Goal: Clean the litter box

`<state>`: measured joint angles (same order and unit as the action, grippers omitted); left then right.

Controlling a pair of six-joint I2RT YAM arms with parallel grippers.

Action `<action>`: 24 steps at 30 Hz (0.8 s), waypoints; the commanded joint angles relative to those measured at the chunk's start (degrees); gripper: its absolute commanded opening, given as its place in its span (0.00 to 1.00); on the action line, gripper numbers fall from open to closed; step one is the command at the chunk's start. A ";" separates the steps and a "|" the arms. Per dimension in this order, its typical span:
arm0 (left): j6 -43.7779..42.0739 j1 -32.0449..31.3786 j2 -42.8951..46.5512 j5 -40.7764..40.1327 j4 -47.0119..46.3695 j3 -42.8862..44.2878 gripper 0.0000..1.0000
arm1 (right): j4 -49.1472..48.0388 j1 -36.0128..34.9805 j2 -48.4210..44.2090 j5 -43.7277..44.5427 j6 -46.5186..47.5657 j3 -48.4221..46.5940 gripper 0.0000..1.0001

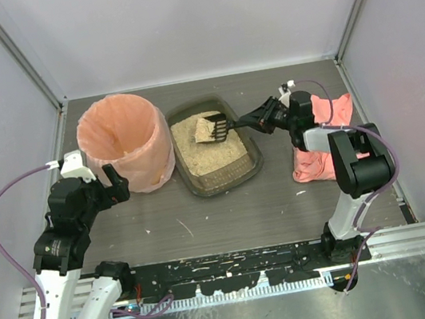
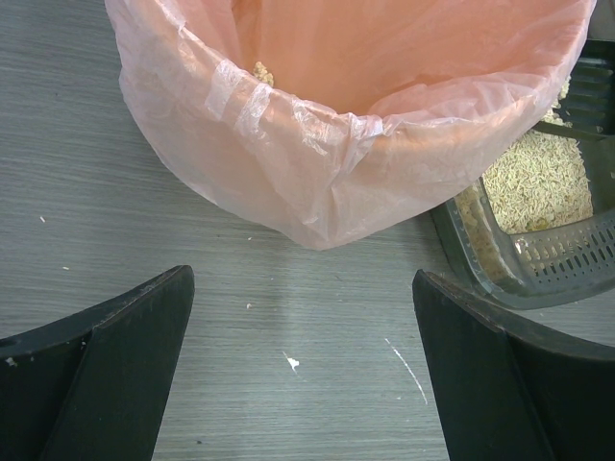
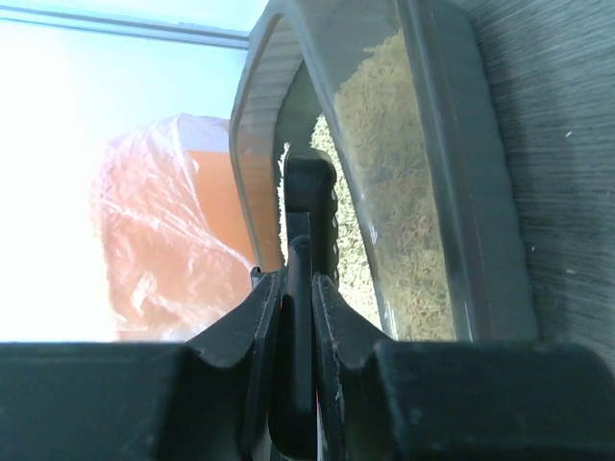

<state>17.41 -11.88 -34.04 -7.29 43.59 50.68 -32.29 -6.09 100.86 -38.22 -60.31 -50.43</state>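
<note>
Right gripper (image 1: 261, 117) clamped scoop (image 1: 212, 129) level over litter box (image 1: 225, 188), likely to retain load; left gripper (image 1: 117, 182) spread empty, box's left.

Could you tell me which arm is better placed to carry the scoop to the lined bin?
Right: the right tool is shut on the black slotted plastic scoop over the shallow olive-brown litter box; the left tool hangs open beside the round pink-bagged bin.

The litter box (image 1: 221, 185) is smooth, slightly glossy dark plastic holding coarse beige granules (image 1: 214, 156). The bin's liner (image 1: 147, 163) is thin, crinkled, shiny film. The scoop (image 1: 224, 130) is black plastic, the cloth (image 1: 314, 164) soft and rumpled, the surface (image 1: 230, 217) matt wood-grain.
</note>
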 commanded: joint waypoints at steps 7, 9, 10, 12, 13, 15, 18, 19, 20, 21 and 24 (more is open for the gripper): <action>0.26 0.28 0.53 -0.59 -1.65 0.80 0.98 | -26.31 2.10 -2.83 -6.86 -18.57 8.11 0.01; 0.26 0.28 0.60 -0.58 -1.65 0.79 0.98 | -33.29 3.86 -2.20 -5.57 -23.13 11.48 0.01; 0.26 0.28 0.64 -0.54 -1.62 0.71 0.98 | -35.16 3.86 -1.86 -4.61 -24.56 12.73 0.01; 0.26 0.32 0.53 -0.56 -1.75 0.74 0.98 | -35.98 1.02 -0.44 -5.94 -24.54 11.09 0.01; 0.26 0.28 0.49 -0.48 -1.71 0.74 0.98 | -36.64 -0.10 0.22 -7.02 -24.73 10.19 0.01; 0.26 0.35 0.39 -0.30 -1.65 0.75 0.98 | -40.26 0.97 0.52 -6.04 -26.99 11.91 0.01; 0.33 0.27 0.74 -0.83 -1.58 0.76 0.98 | -42.43 2.31 1.04 -3.51 -28.51 13.28 0.01; 0.36 0.28 0.82 -1.00 -1.67 0.69 0.98 | -42.20 0.57 1.80 -6.01 -27.80 11.38 0.01; 0.30 0.34 0.84 -0.89 -1.68 0.71 0.98 | -42.56 -0.73 2.37 -7.19 -27.63 10.43 0.01; 0.28 0.29 0.78 -0.67 -1.76 0.73 0.98 | -43.46 -0.30 2.37 -6.87 -28.09 11.06 0.01; 0.26 0.28 0.38 -0.39 -1.57 0.81 0.98 | -45.06 2.70 2.02 -3.91 -30.10 14.64 0.01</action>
<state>17.41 -11.88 -33.85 -7.51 43.59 50.68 -68.84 -4.86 103.39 -42.98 -87.15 -37.17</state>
